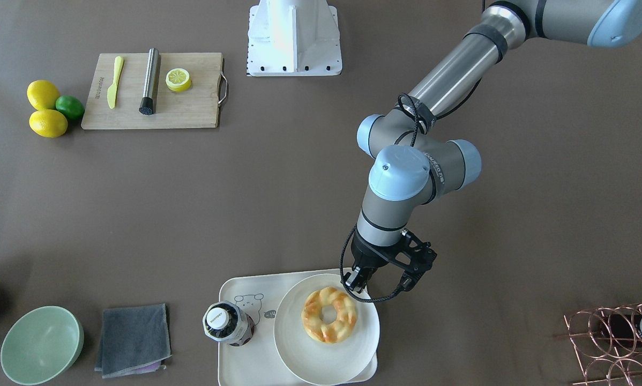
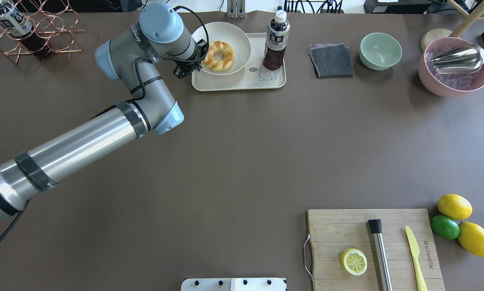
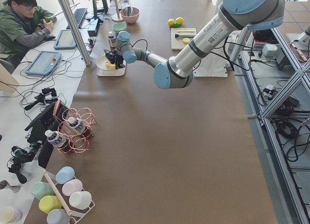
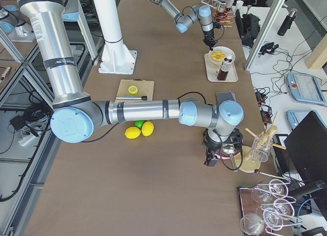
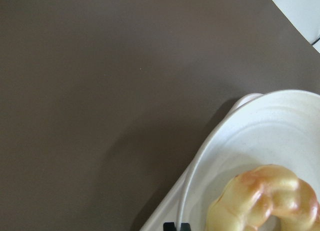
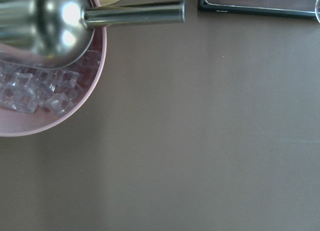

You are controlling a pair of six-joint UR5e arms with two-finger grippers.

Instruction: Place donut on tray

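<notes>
The donut point(image 1: 329, 314) is a braided golden ring and lies on a round off-white plate point(image 1: 326, 359). The plate sits on the cream tray point(image 1: 240, 364) with the bear drawing. My left gripper point(image 1: 356, 282) hangs over the plate's rim, just beside the donut's edge, with its fingertips together and holding the rim. In the left wrist view the donut point(image 5: 265, 201) shows at the lower right, and the fingertips point(image 5: 176, 226) show shut at the bottom edge. My right gripper point(image 4: 210, 159) shows only in the exterior right view, beside the pink bowl. It is open.
A dark drink bottle point(image 1: 228, 323) stands on the tray next to the plate. A grey cloth point(image 1: 133, 339) and a green bowl point(image 1: 41, 344) lie beyond it. A pink bowl point(image 2: 454, 72) holds ice and a metal scoop. A wire rack point(image 1: 616, 343) stands on the other side.
</notes>
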